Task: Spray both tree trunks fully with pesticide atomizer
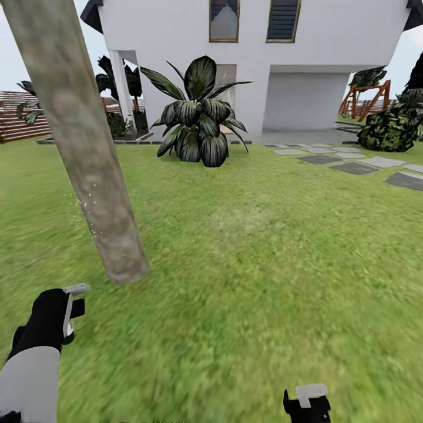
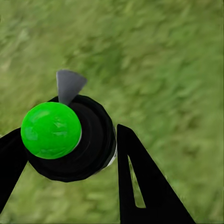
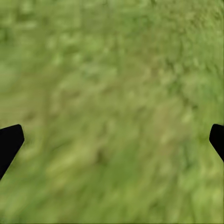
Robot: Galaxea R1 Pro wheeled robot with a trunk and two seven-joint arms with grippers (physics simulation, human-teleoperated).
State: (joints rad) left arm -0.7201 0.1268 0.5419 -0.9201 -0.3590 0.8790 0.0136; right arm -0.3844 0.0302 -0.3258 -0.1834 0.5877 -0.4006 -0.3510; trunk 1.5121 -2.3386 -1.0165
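A tree with a thick, pale grey-brown mottled tree trunk [image 1: 88,153] leans across the left of the head view, its base on the lawn just ahead of my left arm. Fine white specks dot its lower part. My left gripper [image 1: 66,317] is low at the left, below the trunk's base. In the left wrist view it [image 2: 70,154] is shut on the pesticide atomizer [image 2: 70,140], a black round body with a bright green cap and a grey nozzle, held over grass. My right gripper [image 1: 305,405] is at the bottom edge, open [image 3: 112,140] above bare grass.
The garden lawn [image 1: 252,264] stretches ahead to a white house [image 1: 252,59]. A large dark-leaved plant [image 1: 200,117] stands mid-distance. Grey stepping stones [image 1: 352,167] and a bush [image 1: 390,126] lie at the right, and a brown slat fence [image 1: 17,120] runs at the far left.
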